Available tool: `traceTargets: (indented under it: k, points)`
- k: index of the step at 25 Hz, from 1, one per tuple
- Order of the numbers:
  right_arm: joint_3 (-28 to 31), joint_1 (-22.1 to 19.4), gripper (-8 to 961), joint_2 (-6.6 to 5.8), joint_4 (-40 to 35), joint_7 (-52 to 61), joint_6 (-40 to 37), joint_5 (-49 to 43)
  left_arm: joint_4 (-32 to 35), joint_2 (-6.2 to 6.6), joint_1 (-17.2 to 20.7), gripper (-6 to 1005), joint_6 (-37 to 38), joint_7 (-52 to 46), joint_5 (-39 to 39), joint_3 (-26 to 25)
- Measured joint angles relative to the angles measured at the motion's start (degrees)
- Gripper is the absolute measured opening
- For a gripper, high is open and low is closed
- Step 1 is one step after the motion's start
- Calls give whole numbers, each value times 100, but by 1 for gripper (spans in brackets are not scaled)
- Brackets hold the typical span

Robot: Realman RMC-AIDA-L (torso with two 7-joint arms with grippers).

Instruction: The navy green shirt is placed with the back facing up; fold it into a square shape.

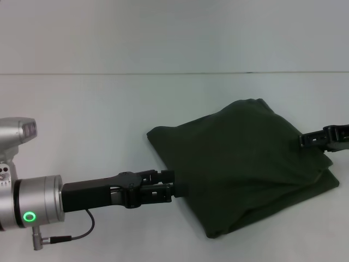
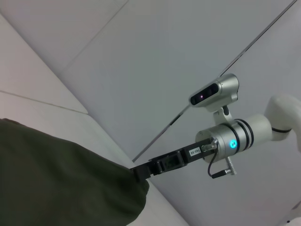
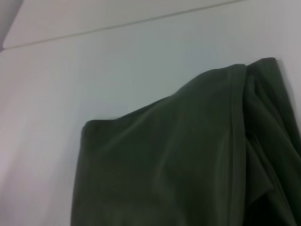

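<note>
The navy green shirt (image 1: pixel 240 164) lies on the white table right of centre, doubled over, with its upper layer lying loosely on the layer below. My left gripper (image 1: pixel 175 188) is at the shirt's left edge, low over the table, its open fingertips above the fabric. My right gripper (image 1: pixel 303 141) is open at the right side of the upper layer. The left wrist view shows the right gripper (image 2: pixel 140 172) at a corner of the shirt (image 2: pixel 56 179). In the right wrist view the shirt (image 3: pixel 178 165) shows on the white table, with a hemmed edge and folds.
The white table (image 1: pixel 109 109) stretches bare to the left of and behind the shirt. A thin seam line (image 1: pixel 163 73) runs across its far side. The left arm's silver wrist (image 1: pixel 32 210) and its cable lie at the near left.
</note>
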Motion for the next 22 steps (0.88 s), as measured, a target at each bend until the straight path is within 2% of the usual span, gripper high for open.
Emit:
traceTargets:
  k: [5, 16, 22]
  points:
    - [-101, 71, 824, 34, -12, 57, 117, -186, 5, 4, 0, 920, -10, 14, 4, 21]
    - [-226, 112, 379, 47, 14, 77, 149, -195, 6, -8, 27, 919, -33, 33, 10, 47]
    - [-217, 71, 250, 46, 18, 80, 203, -198, -10, -26, 50, 919, -43, 42, 10, 48]
